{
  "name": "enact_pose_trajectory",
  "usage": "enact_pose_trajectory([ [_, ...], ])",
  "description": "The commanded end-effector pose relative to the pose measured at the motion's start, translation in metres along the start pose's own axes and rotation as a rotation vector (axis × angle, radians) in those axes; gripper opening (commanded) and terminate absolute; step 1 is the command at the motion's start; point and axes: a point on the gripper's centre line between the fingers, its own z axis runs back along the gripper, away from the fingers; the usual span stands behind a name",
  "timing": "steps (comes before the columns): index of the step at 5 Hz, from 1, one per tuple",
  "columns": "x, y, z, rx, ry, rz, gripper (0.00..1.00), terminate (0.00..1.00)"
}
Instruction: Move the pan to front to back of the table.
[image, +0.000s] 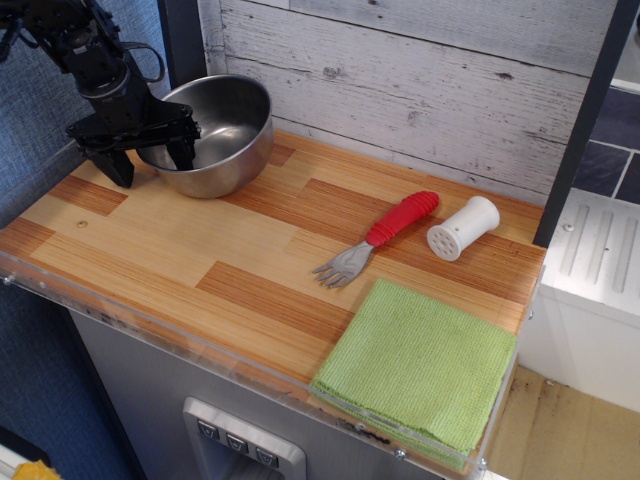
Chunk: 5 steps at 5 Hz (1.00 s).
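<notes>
The pan (232, 140), a shiny steel bowl with no handle, sits at the back left corner of the wood-plank table (200, 245), close to the white board wall. Its opening looks tipped a little toward the left front. My black gripper (152, 160) hangs over the pan's near-left rim with its jaws spread wide. One finger (185, 152) is inside the bowl and the other finger (122, 168) is outside it. The inside finger is pressed on the pan.
A fork with a red handle (385, 232) lies mid-right on the table. A small white perforated shaker (462, 228) lies beside it. A green cloth (420, 365) covers the front right corner. A dark post (180, 40) stands behind the pan.
</notes>
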Motion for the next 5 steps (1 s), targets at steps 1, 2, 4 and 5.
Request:
enact_pose_trajectory([
  [1, 0.014, -0.011, 0.043, 0.0, -0.12, -0.039, 1.0, 0.0],
  [2, 0.022, -0.02, 0.058, -0.003, -0.166, -0.053, 1.0, 0.0],
  [4, 0.027, -0.029, 0.077, 0.002, -0.208, -0.071, 1.0, 0.0],
  [5, 0.027, -0.029, 0.077, 0.002, -0.208, -0.071, 1.0, 0.0],
])
